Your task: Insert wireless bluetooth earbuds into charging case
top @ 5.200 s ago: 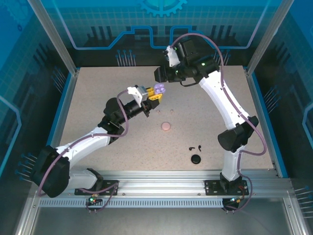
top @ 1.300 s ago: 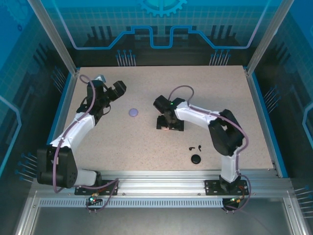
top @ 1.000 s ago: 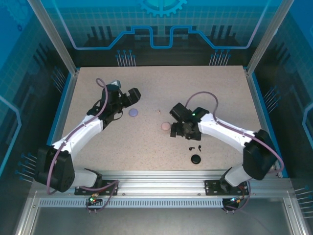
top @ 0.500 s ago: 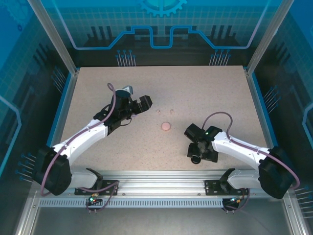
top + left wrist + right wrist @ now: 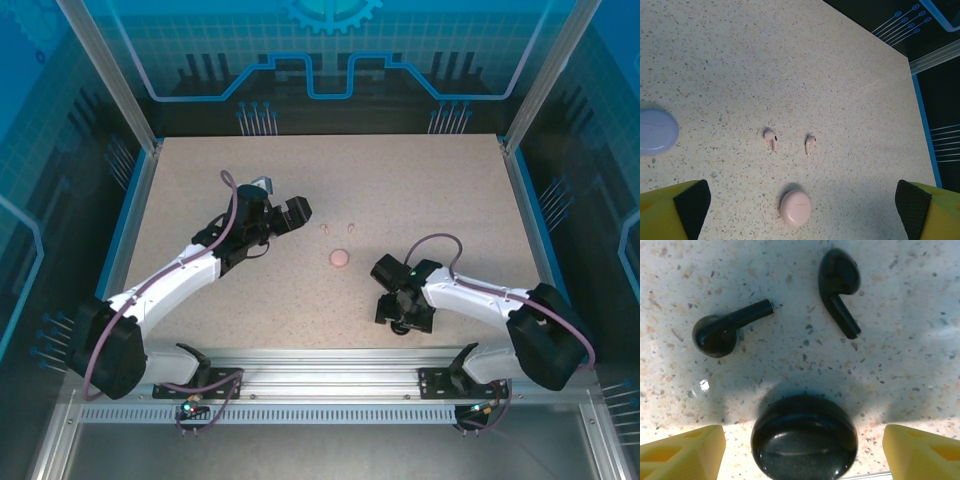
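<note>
**Both grippers spread, each over one earbud set.**
The right gripper (image 5: 804, 452) straddles the closed black case (image 5: 804, 437) near the near edge of the table (image 5: 200, 160), its fingers clear of the case on both sides. The black earbuds (image 5: 735, 326) lie loose just beyond the case. The left gripper (image 5: 802, 212) is spread above the pink earbuds (image 5: 771, 139) and the closed pink case (image 5: 795, 207) at mid-surface. A purple case (image 5: 655, 131) lies to their left.

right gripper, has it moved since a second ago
Yes. The right gripper went from beside the pink case toward the near edge, now over the black case.
</note>
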`<state>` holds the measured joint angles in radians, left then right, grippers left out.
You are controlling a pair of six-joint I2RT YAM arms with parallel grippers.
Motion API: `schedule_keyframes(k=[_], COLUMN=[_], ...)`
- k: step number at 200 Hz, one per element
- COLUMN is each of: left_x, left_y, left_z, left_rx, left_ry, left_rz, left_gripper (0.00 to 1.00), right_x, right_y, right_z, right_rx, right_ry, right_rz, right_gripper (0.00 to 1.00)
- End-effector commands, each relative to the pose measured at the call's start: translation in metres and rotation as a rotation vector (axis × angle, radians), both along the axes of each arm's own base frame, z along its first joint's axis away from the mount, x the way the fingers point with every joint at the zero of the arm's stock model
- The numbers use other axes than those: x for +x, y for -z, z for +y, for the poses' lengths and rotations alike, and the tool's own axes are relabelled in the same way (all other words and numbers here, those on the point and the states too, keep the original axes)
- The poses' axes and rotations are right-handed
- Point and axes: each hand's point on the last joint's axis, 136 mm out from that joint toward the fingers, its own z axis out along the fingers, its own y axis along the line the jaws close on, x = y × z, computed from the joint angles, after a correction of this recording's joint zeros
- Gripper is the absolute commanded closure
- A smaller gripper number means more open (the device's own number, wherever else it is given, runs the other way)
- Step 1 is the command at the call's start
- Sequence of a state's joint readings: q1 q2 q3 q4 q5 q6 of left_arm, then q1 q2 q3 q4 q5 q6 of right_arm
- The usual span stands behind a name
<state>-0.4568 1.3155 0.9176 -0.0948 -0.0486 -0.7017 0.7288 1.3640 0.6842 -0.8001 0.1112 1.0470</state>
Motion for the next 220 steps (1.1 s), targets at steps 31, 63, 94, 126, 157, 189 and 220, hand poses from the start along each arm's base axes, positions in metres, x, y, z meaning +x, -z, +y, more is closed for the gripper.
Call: schedule_keyframes(k=[31,63,94,126,157,189,220], left_x=[0.004,0.004,0.005,0.005,0.005,0.004,0.003], left_y=[-0.012,-0.014,-0.015,-0.017,-0.021,-0.023,-0.022], left_z=[-0.005,-0.005,-0.005,-0.006,-0.006,-0.006,-0.005], left_rx=[-0.001,-0.002,-0.005,-0.012,-0.018,-0.02,-0.019], left_ry=[0.005,0.006,0.004,0.002,0.002,0.001,-0.001], left_rz=[-0.019,-0.023,-0.026,-0.028,-0.038,-0.044,-0.045], left_gripper=[0.01,0.01,0.01,0.01,0.01,0.01,0.01], right_x=[-0.002,-0.005,-0.008,-0.012,-0.016,-0.018,-0.016], right_y=[0.01,0.011,0.009,0.009,0.01,0.011,0.009], right_z=[0.005,0.005,0.005,0.007,0.007,0.007,0.009], right_rx=[-0.005,-0.006,-0.005,-0.008,-0.012,-0.01,-0.004], right_ry=[-0.034,-0.04,-0.048,-0.062,-0.073,-0.072,-0.087], right_rz=[0.034,0.04,0.043,0.05,0.055,0.053,0.046], right_gripper=[0.26,0.3,0.3,0.31,0.36,0.4,0.48])
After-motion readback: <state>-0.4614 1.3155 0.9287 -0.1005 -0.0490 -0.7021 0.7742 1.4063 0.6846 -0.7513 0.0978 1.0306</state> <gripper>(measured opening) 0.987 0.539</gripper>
